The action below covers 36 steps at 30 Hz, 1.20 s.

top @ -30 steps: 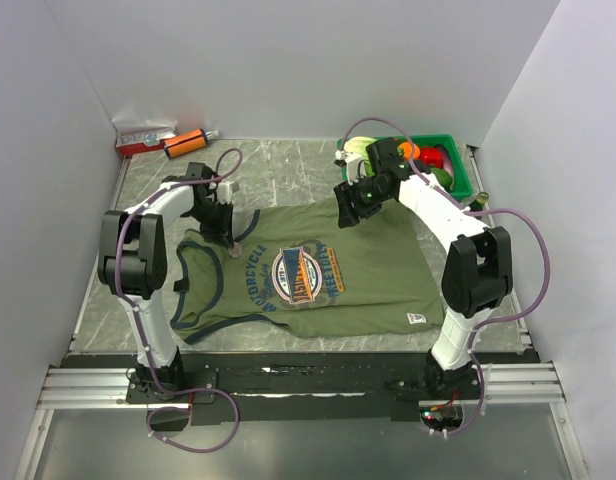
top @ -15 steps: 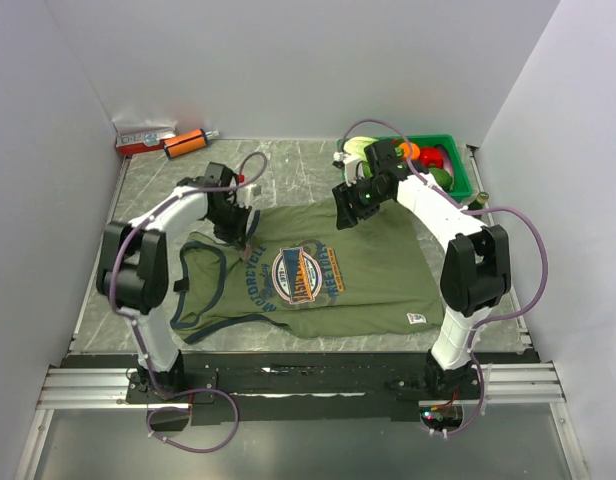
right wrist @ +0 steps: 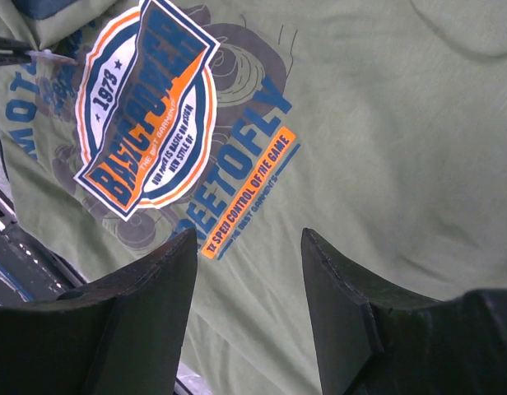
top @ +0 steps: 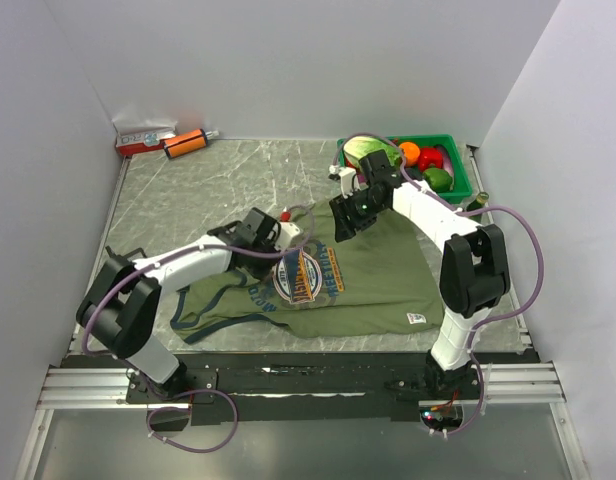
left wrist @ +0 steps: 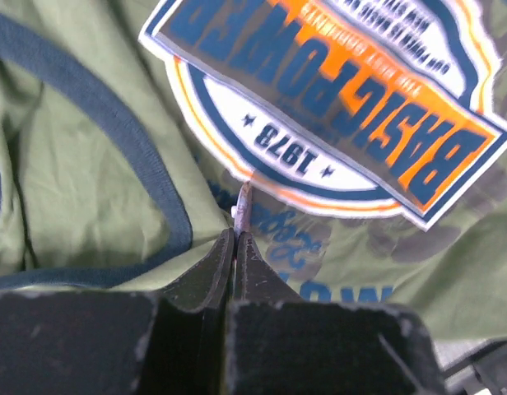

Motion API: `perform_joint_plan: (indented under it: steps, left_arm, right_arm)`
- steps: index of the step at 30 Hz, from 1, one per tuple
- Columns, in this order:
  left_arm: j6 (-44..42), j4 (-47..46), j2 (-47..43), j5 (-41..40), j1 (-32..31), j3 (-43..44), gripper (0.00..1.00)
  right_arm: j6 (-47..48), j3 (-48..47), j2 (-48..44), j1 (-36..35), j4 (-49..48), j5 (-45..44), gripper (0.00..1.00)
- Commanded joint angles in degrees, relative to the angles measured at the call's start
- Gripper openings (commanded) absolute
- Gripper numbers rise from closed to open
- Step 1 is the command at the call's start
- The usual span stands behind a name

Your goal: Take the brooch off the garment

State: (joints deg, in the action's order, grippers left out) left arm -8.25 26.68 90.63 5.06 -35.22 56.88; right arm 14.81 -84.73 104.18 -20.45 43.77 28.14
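The olive-green T-shirt (top: 388, 270) lies flat mid-table, with its round blue-orange-white chest print (top: 310, 274) facing up. My left gripper (top: 294, 240) hovers at the print's upper left edge. In the left wrist view it (left wrist: 235, 239) is shut on a thin whitish disc seen edge-on, the brooch (left wrist: 244, 204), above the shirt (left wrist: 89, 164). The brooch also shows in the right wrist view (right wrist: 49, 56) at the top left, above the shirt (right wrist: 385, 123). My right gripper (top: 346, 218) is open and empty over the shirt's upper part; its jaws (right wrist: 249, 247) stand wide apart.
A green bin (top: 460, 160) of toy fruit stands at the back right. An orange bottle (top: 185, 143) and a red-white box (top: 143, 140) lie at the back left. The white hem label (top: 416, 319) is at the shirt's near right. Walls enclose three sides.
My left arm swung from the shirt's collar area rightward to the chest print's edge, its gripper closing slightly. My right gripper shifted slightly nearer.
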Motion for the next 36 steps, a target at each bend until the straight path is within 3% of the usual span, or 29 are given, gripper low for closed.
perform_joint_plan:
  steps: [1,6,9,17,21,28,36]
  left_arm:
    - [-1.2,-6.9,-3.7,-7.5,-4.7,-4.1,0.03]
    - [-0.8,-5.4,-3.0,-1.1,-5.1,-4.2,0.28]
    - [0.4,-4.0,-2.0,4.7,-5.2,-3.6,0.34]
    - [1.6,-2.2,-1.3,17.4,-5.1,-2.4,0.38]
    - [1.7,-0.9,-3.2,17.4,-3.7,0.4,0.37]
    - [6.2,-2.1,-7.8,20.6,9.6,4.0,0.41]
    - [11.4,3.3,2.6,28.6,20.7,7.7,0.43]
  right_arm:
    - [-0.6,1.2,-4.6,-1.0,-1.7,0.5,0.60]
    - [-0.7,2.4,-5.1,-1.7,-1.2,0.8,0.61]
    - [-0.9,2.7,-5.2,-1.6,-1.2,0.8,0.61]
    - [-1.2,3.0,-5.1,-1.7,-1.1,0.9,0.61]
    - [-1.6,2.6,-5.6,-1.9,-1.1,0.8,0.61]
    - [-2.5,1.6,-5.0,-3.8,-1.6,2.9,0.59]
    - [-3.4,-2.6,0.9,-8.6,-1.6,17.5,0.51]
